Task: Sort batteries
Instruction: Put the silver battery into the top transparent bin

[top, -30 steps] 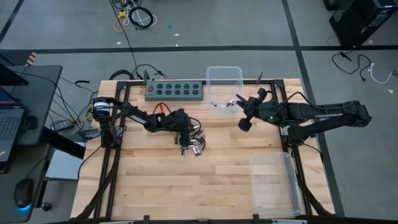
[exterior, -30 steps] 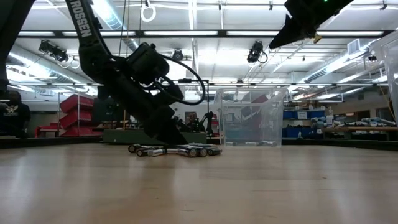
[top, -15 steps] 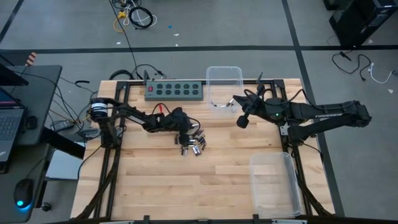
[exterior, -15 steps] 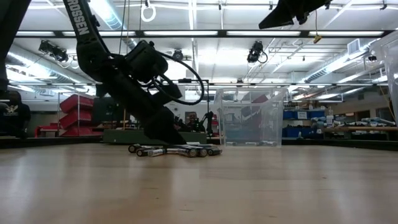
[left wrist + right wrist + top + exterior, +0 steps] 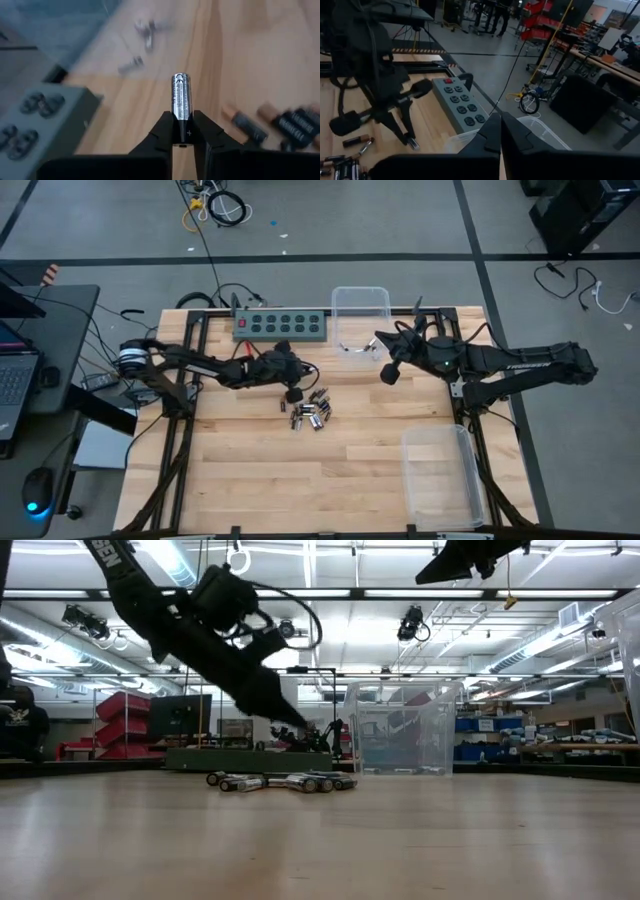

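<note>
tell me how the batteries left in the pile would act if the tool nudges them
The batteries are small smooth cylinders lying on their sides on the bare wooden table, so a nudge would probably roll them. They look rigid and should not bend. The one in the left tool is pinched only at its base, so it might pivot or slip.

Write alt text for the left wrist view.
The left gripper is shut on a silvery battery, lifted above the wooden table. More batteries lie on the wood to one side, a few blurred ones farther off, and a green power strip sits at the edge.
</note>
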`<state>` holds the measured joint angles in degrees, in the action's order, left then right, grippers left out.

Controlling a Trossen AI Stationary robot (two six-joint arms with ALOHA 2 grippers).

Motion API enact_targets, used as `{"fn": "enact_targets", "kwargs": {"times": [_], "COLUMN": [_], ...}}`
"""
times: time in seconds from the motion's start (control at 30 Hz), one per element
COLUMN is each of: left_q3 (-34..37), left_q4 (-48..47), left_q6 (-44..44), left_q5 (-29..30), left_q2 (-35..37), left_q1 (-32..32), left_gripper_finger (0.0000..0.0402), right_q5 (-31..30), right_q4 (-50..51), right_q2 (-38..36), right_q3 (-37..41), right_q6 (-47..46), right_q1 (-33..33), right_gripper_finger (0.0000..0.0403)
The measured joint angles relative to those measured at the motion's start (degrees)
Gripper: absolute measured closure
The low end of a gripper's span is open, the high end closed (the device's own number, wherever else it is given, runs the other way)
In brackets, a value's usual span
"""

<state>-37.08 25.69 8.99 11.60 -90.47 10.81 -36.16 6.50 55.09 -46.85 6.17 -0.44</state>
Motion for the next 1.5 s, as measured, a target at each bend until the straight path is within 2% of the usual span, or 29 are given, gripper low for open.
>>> {"fn": "enact_targets", "kwargs": {"times": [0.17, 0.43, 0.73, 0.8, 0.87, 0.97, 1.17, 1.5], "left_q3": [-0.1, -2.9, -16.5, -20.4, -24.4, -29.6, -32.8, -33.2], "left_q4": [6.9, 12.4, 11.8, 8.1, -0.2, -7.7, -10.9, -14.4], "left_q6": [0.4, 6.9, 5.9, 5.9, 5.2, 4.3, 4.4, 1.9], "left_q5": [-2.5, -5.6, -11.1, -13.6, -15.4, -15.3, -15.6, -15.3], "left_q2": [3.9, 6.4, -2.8, -5.5, -7.6, -10.6, -13.8, -14.0], "left_q1": [0.1, 1.2, 5.7, 7.1, 8.6, 10.0, 10.1, 9.8], "left_gripper_finger": [0.0365, 0.0373, 0.0373, 0.0373, 0.0373, 0.0373, 0.0373, 0.0365], "right_q5": [-0.3, -0.3, -0.3, -0.4, -1.2, -3.4, -3.5, -3.3], "right_q4": [-0.4, 0.5, 3.3, 4.9, 5.9, 9.6, 14.3, 13.9], "right_q2": [0.0, 0.0, 0.0, -0.3, -0.7, -1.3, -1.8, -1.8], "right_q3": [0.0, 0.0, 0.0, 0.0, 0.0, 0.0, 0.0, 0.0], "right_q6": [0.0, -0.1, 1.4, 0.8, -1.6, -5.4, -8.7, -9.0], "right_q1": [-2.3, -4.8, -7.0, -7.5, -8.1, -8.9, -10.0, -10.5], "right_gripper_finger": [0.0402, 0.0402, 0.0402, 0.0402, 0.0402, 0.0402, 0.0402, 0.0403]}}
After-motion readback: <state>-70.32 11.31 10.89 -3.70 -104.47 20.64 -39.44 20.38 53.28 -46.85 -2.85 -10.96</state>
